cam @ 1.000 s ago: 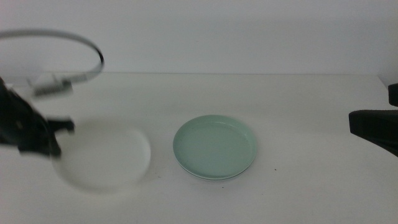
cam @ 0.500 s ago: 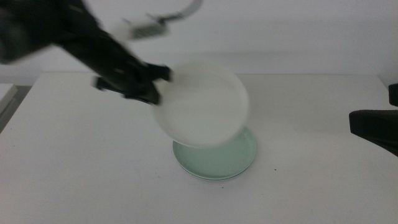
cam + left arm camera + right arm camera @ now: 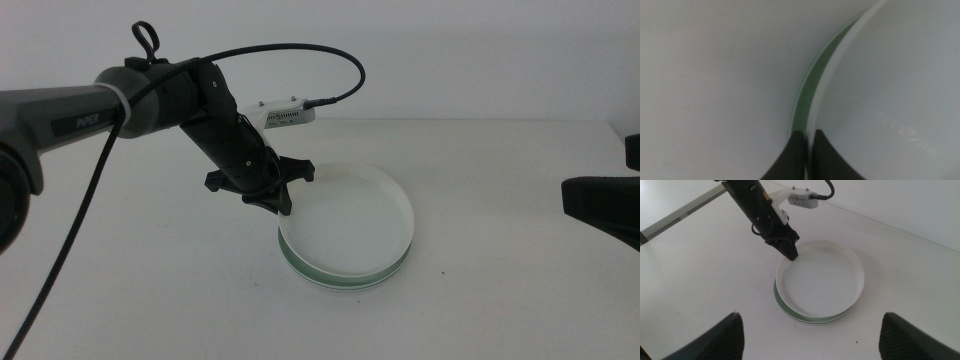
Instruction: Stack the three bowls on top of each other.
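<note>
- The white bowl (image 3: 348, 222) hangs just above the mint green bowl (image 3: 330, 275), near the middle of the table (image 3: 500, 300).
- Only the green bowl's edge peeks out from under the white bowl.
- The left gripper (image 3: 283, 207) pinches the white bowl's rim (image 3: 825, 90) between its two dark jaws.
- The right gripper (image 3: 810, 335) waits well away from the white bowl, its jaws spread wide.
</note>
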Available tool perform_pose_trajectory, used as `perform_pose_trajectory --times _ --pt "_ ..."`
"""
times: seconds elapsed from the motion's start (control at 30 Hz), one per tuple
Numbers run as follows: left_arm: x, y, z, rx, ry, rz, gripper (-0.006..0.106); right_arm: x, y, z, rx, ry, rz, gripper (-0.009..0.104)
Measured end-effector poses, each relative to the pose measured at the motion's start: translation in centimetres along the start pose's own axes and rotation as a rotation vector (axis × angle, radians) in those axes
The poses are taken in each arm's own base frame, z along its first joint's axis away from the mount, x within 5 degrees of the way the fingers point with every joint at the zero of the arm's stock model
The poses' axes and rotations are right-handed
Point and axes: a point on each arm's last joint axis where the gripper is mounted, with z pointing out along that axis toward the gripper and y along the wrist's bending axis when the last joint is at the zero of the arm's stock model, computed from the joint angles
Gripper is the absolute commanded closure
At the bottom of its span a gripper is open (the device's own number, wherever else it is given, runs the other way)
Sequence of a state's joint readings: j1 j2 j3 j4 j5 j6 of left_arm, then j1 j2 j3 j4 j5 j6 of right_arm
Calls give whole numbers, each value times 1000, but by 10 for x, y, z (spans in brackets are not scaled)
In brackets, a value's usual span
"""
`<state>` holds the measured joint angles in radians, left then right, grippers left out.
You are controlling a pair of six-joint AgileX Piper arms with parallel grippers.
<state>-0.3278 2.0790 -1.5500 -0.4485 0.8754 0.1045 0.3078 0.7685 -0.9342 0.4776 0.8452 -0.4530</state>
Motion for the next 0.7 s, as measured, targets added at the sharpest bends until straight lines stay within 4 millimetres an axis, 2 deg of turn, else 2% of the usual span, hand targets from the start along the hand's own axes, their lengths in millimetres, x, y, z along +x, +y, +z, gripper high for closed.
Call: perform_pose_trajectory --times 0.1,0.17,0.27,0.37,0.4,0.53,0.63,0.7 --pt "-1 0 0 0 -6 4 84 0 0 0 0 0 0 2" --pt "-1 0 0 0 -10 16 70 0 0 0 0 0 0 2" --pt "-2 -1 -5 -10 -19 45 45 0 0 0 0 0 0 2" --pt "-3 -6 -28 -45 -70 105 13 0 0 0 0 0 0 2" --pt "-4 -9 -42 -63 -104 125 6 0 0 0 0 0 0 2" --pt "7 -14 -119 -161 -301 156 7 0 0 0 0 0 0 2" --pt "40 -10 -184 -253 -521 161 7 0 0 0 0 0 0 2" --pt "79 -10 -226 -306 -710 199 7 0 0 0 0 0 0 2"
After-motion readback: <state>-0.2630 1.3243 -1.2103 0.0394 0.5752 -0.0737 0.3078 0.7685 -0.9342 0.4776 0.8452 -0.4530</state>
